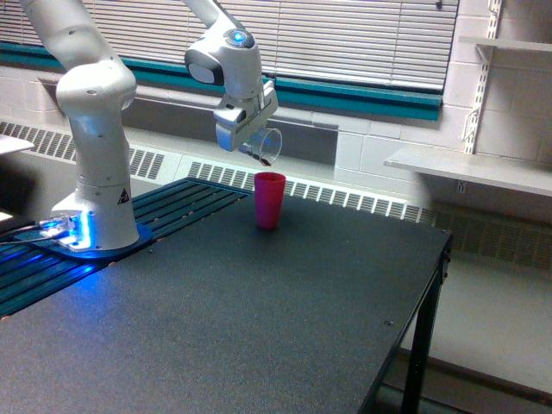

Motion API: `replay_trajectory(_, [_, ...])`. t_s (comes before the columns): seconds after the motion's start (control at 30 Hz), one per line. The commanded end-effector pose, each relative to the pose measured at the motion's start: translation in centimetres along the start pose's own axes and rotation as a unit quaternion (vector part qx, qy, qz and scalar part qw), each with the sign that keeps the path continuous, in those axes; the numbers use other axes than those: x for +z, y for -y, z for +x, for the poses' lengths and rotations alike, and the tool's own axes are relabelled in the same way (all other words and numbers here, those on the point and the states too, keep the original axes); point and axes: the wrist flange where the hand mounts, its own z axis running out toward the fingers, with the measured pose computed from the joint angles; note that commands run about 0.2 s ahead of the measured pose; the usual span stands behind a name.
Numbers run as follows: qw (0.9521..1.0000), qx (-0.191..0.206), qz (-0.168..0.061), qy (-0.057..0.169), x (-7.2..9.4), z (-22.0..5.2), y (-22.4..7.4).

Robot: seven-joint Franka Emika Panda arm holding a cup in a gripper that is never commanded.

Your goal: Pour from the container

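Gripper (251, 138) clamped on tipped clear cup (266, 147), mouth above pink cup (269, 199); table (259, 328) open all around.

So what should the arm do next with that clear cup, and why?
Probably tip it a little further. The gripper holds the clear cup tilted, mouth angled down just above the pink cup, and brown bits sit at its lower lip, so more tilt should drop them in.

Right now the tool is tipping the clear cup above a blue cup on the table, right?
Not quite: the cup on the table is pink, not blue. The exterior view shows the tool tipping the clear cup above it.
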Motion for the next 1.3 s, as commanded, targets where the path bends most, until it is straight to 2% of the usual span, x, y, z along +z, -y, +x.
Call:
replay_trajectory(0.03, [1.0000, -0.007, -0.001, 0.006, -0.1, 0.3, -0.4])
replay_trajectory(0.2, [0.9999, -0.001, 0.008, 0.011, -0.6, 0.8, -0.3])
replay_trajectory(0.27, [0.9997, 0.002, 0.021, 0.014, -1.1, 1.2, 0.0])
replay_trajectory(0.33, [0.9997, 0.000, 0.016, 0.018, -1.0, 0.9, -0.2])
replay_trajectory(0.43, [0.9994, 0.001, 0.027, 0.024, -1.4, 0.9, 0.0])
replay_trajectory(0.5, [0.9994, 0.000, 0.022, 0.027, -1.3, 0.7, -0.2])
replay_trajectory(0.9, [0.9983, -0.007, 0.031, 0.049, -1.6, -0.3, 0.0])
replay_trajectory(1.3, [0.9974, 0.001, 0.023, 0.068, -0.8, 0.0, -0.9])
